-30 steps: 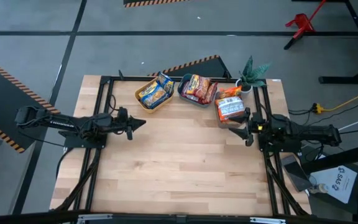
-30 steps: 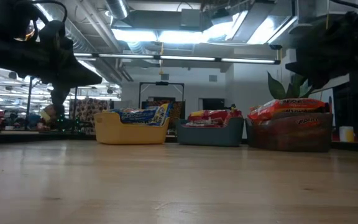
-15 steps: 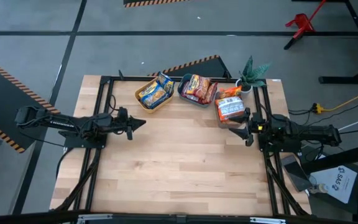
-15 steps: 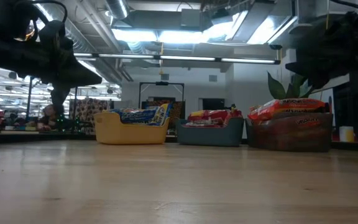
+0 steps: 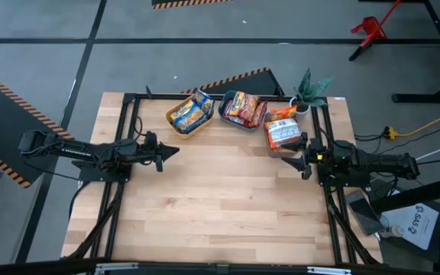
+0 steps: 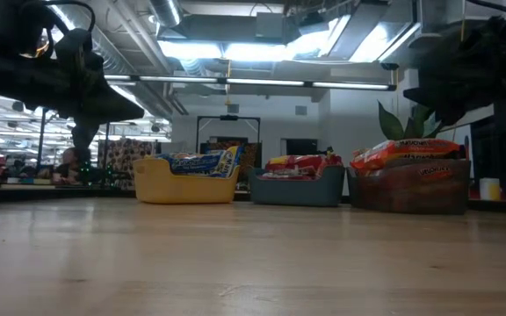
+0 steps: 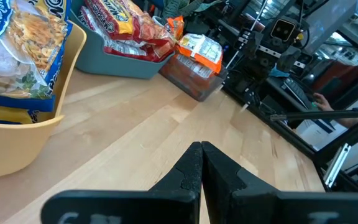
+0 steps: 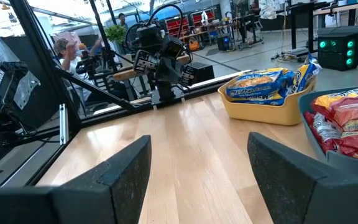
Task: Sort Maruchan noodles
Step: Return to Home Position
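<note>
Left hand (image 7: 201,149) pinched closed; right hand (image 8: 199,143) partly open.

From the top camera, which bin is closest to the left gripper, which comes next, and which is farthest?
Measured from the left gripper in the high view:
1. The yellow bin, just beyond the gripper, leftmost in the row.
2. The teal bin, in the middle of the row.
3. The dark bin, at the far right.
</note>
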